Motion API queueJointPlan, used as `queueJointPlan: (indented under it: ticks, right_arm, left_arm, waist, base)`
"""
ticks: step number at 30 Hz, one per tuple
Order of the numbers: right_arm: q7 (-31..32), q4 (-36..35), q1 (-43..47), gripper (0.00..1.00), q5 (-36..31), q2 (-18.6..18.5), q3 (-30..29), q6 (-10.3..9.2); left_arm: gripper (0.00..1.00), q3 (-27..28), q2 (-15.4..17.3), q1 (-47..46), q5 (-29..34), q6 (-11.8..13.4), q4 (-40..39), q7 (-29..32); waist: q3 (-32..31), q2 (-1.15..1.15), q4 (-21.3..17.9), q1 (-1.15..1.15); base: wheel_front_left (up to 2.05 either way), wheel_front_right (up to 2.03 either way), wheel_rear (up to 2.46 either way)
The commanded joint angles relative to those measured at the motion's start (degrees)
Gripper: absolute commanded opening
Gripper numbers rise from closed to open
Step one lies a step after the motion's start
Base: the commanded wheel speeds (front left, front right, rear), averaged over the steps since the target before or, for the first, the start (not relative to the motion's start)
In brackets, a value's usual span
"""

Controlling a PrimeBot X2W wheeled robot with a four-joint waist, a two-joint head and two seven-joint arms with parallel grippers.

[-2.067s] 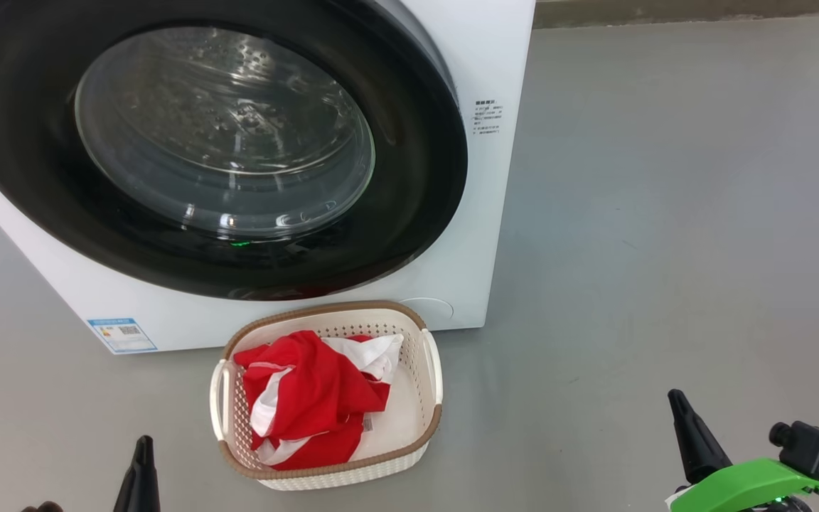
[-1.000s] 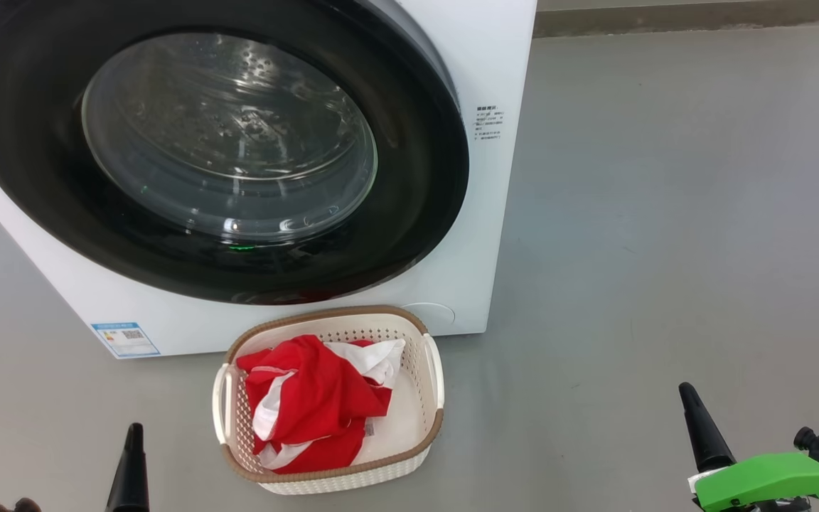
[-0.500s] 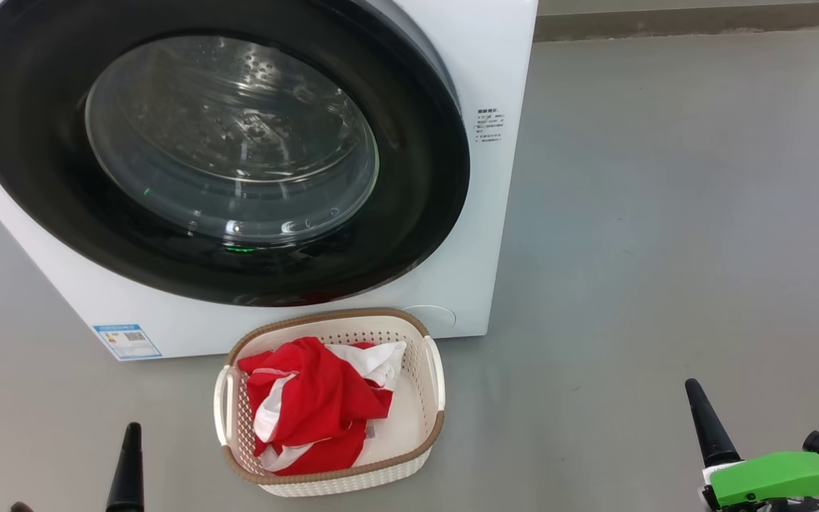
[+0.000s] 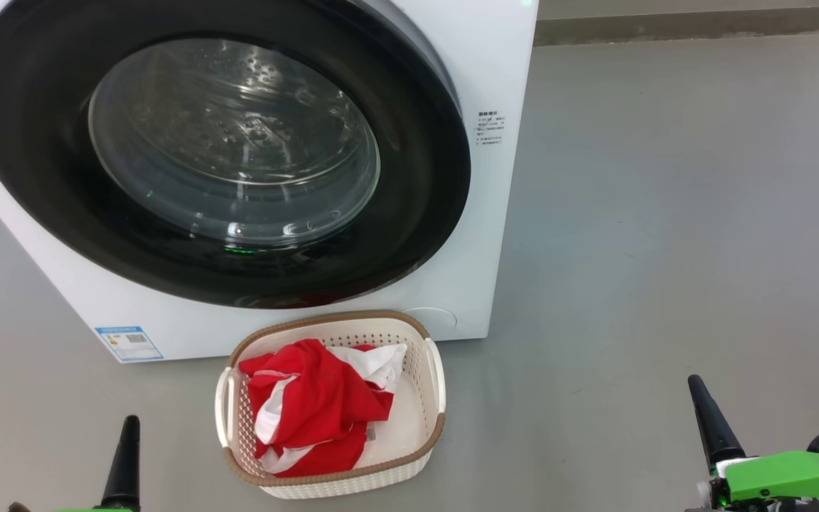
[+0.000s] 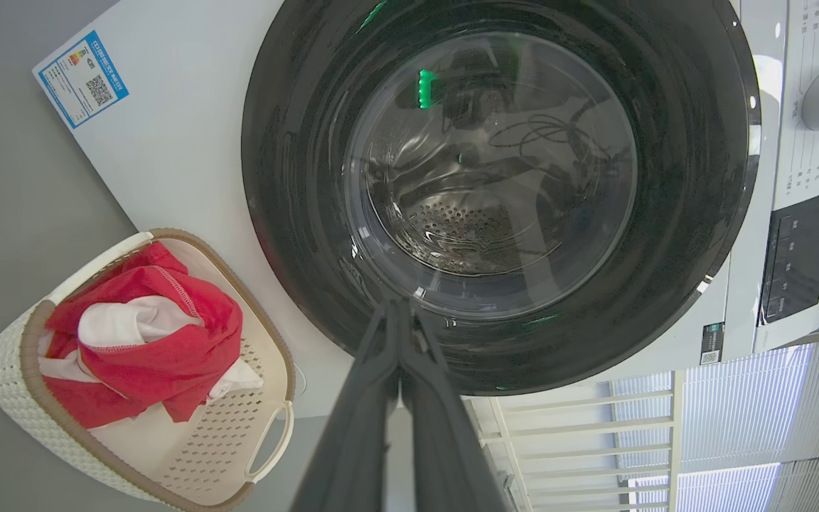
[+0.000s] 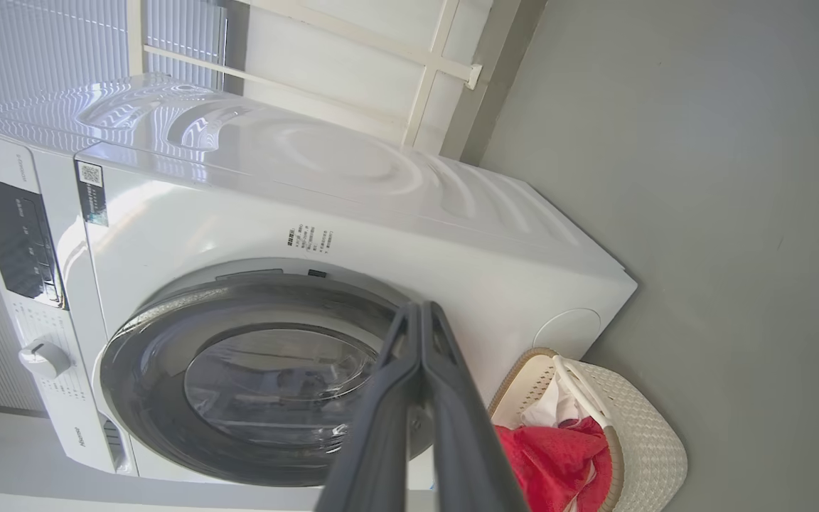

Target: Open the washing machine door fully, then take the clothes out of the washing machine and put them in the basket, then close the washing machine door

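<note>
Below the shut washing machine door point(image 4: 221, 149), clothes point(image 4: 313, 402) in basket point(image 4: 352, 483), left gripper point(image 4: 130, 424) and right gripper point(image 4: 696, 385) pinched closed, empty; prob just needed backing away clear.

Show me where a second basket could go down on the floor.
Widest bare floor: right of the washing machine, ahead of the right gripper. A smaller patch lies between the basket and the left gripper. Crowded: the basket sits close before the machine's front, clothes inside.

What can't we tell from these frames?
- Head view: the clothes pile hides how many garments lie in the basket.
- Head view: top edge cuts off the washing machine door.
- Head view: label print too small to read.
- Left wrist view: door reflections mask part of the drum.
</note>
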Motion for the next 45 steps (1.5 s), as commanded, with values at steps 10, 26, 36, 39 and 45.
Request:
queueJointPlan:
  ticks: [10, 26, 36, 39, 45]
  right_arm:
    - [2.07, -2.39, -2.21, 0.0, 6.92, 0.26, -0.15, -0.06]
    - [4.51, -3.36, -2.35, 0.0, 15.43, 0.95, -1.26, -0.08]
    - [4.51, -3.36, -2.35, 0.0, 15.43, 0.95, -1.26, -0.08]
    - [4.51, -3.36, -2.35, 0.0, 15.44, 0.95, -1.26, -0.08]
    - [4.5, -3.36, -2.35, 0.0, 15.44, 0.95, -1.25, -0.08]
  left_arm:
    - [0.0, 2.25, 0.87, -3.34, -6.5, -0.15, -1.02, 2.01]
    - [0.0, 3.09, 0.79, -4.26, -14.87, -0.17, -0.96, 4.41]
    - [0.0, 3.11, 0.77, -4.26, -14.86, -0.17, -0.96, 4.43]
    - [0.0, 3.12, 0.77, -4.26, -14.85, -0.17, -0.96, 4.43]
    - [0.0, 3.13, 0.76, -4.27, -14.84, -0.17, -0.96, 4.45]
  waist:
    - [-0.25, 0.0, 0.07, 0.0]
    - [-0.61, 0.0, 0.17, 0.0]
    - [-0.61, 0.0, 0.17, 0.0]
    - [-0.61, 0.0, 0.17, 0.0]
    - [-0.61, 0.0, 0.17, 0.0]
  base:
    - [0.0, 0.0, 0.0]
    - [0.0, 0.0, 0.0]
    - [0.0, 0.0, 0.0]
    - [0.0, 0.0, 0.0]
    - [0.0, 0.0, 0.0]
